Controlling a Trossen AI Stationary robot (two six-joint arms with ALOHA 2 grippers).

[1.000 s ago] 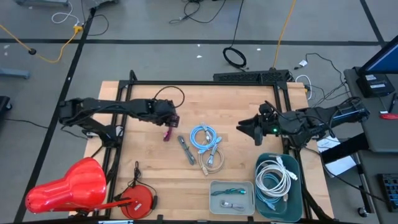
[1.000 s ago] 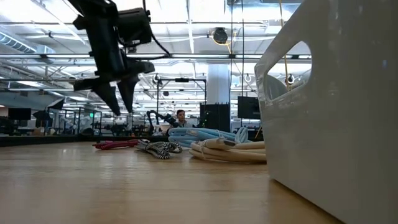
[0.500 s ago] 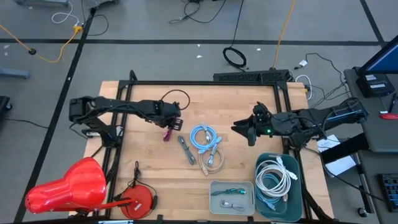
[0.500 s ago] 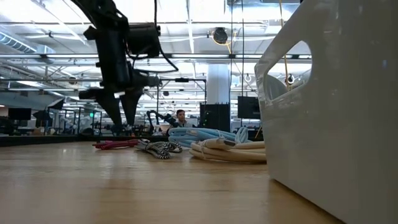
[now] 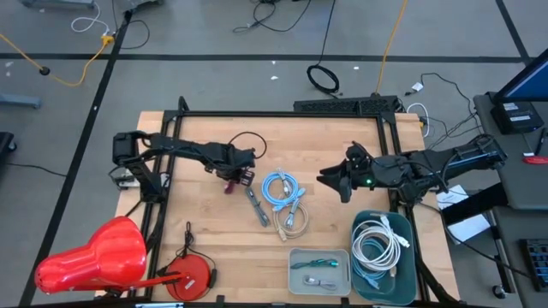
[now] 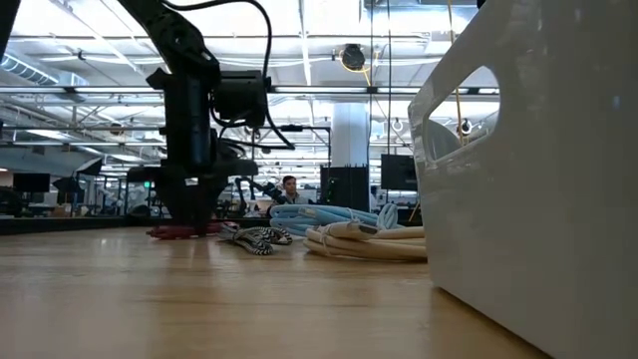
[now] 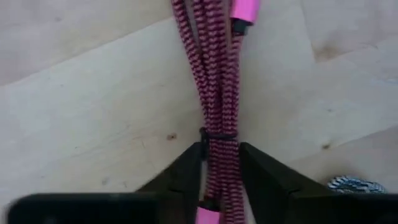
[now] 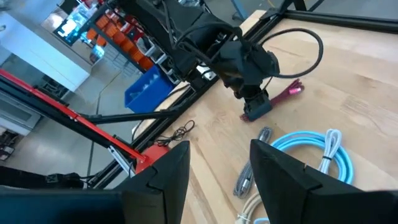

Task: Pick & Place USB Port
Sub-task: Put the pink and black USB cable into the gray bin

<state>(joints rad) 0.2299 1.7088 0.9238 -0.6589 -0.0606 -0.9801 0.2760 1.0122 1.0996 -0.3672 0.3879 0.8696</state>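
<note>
With the left gripper (image 7: 221, 165) down on the table, we see its part-open fingers straddle the pink cable (image 7: 211, 74), at nine o'clock of the blue cable (image 5: 282, 188); right gripper (image 5: 336, 182) hovers open, empty.

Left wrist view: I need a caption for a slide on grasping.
Left gripper straddles the bundled pink cable on the table.

The high camera looks down at a slant on the whole table (image 5: 205, 137). The low one sits at tabletop level. Both wrist cameras share the pink cable (image 7: 214, 93).
</note>
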